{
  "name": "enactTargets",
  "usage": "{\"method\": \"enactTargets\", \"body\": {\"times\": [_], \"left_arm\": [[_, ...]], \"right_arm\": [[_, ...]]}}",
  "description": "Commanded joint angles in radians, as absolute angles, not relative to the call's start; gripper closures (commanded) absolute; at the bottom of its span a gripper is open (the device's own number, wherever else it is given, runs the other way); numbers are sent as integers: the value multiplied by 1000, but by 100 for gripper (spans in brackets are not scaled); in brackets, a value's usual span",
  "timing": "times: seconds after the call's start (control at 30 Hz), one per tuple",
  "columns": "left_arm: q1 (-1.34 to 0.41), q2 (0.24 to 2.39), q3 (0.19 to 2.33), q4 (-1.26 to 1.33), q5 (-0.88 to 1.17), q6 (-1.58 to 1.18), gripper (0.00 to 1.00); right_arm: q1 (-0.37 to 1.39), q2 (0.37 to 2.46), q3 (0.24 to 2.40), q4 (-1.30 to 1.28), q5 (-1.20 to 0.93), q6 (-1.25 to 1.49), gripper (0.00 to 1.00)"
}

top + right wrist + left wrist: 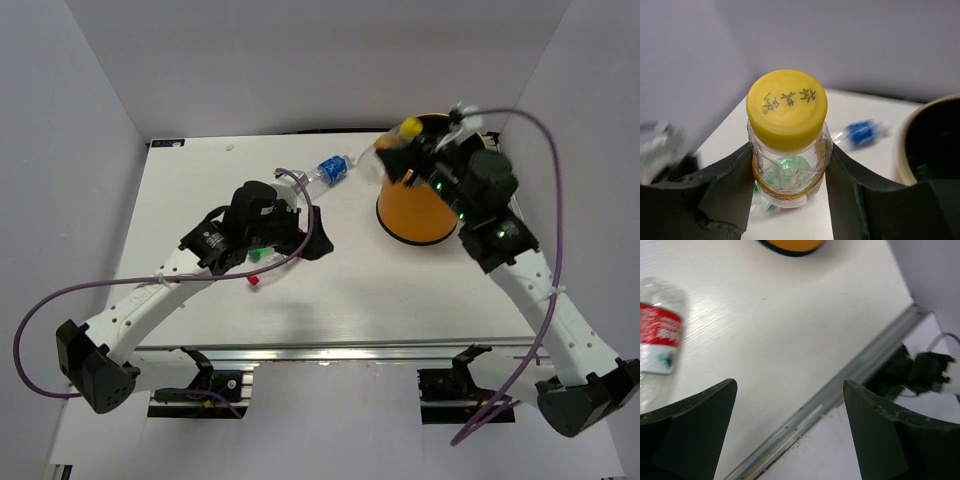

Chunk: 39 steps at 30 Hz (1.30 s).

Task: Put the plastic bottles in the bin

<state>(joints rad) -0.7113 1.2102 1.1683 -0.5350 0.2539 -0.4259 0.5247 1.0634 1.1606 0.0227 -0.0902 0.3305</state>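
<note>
Overhead view of a white table (400,290) with two robot arms. The right gripper (790,172) is clamped on the neck of a clear yellow-capped bottle (787,107). It holds the bottle raised at the rim of the orange bin (410,215), apparently so the bottle can drop into the black interior once it is over the opening. The left gripper (790,405) hangs well above the table, jaws wide apart, nothing between them. A red-labelled bottle (660,330) lies on the table near one finger, likely its next pick. A blue-labelled bottle (332,170) lies on the table near the bin
</note>
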Motion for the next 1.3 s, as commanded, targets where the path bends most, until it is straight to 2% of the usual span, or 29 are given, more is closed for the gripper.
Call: {"method": "enactTargets", "body": {"times": [0.0,0.03,0.17,0.23,0.3,0.37,0.4,0.5,0.63,0.87,1.27], "left_arm": [[-712,1204,1198,-672,26,-422,2],[-712,1204,1193,-678,-42,-425,2],[-692,1247,1184,-692,-130,-423,2],[-660,1299,1187,-687,-86,-419,2],[-628,1339,1215,-696,-25,-410,2],[-603,1388,1221,-695,-3,-396,2],[-565,1402,1220,-690,14,-371,2],[-460,1443,1190,-654,150,-353,2],[-434,1474,1146,-607,201,-299,2],[-433,1543,1083,-583,175,-273,2],[-434,1689,1111,-607,146,-284,4]], "right_arm": [[440,1138,1380,-162,193,181,82],[414,1200,1472,-225,227,157,86],[251,1333,1574,-295,189,133,86],[166,1374,1551,-272,148,153,78],[118,1423,1543,-262,79,158,52],[52,1460,1584,-313,11,172,16],[38,1483,1594,-325,-56,176,11],[21,1454,1563,-299,-116,161,11],[20,1352,1474,-210,-198,141,11],[20,1237,1422,-193,-259,132,11],[21,1123,1322,-134,-485,178,11]]}}
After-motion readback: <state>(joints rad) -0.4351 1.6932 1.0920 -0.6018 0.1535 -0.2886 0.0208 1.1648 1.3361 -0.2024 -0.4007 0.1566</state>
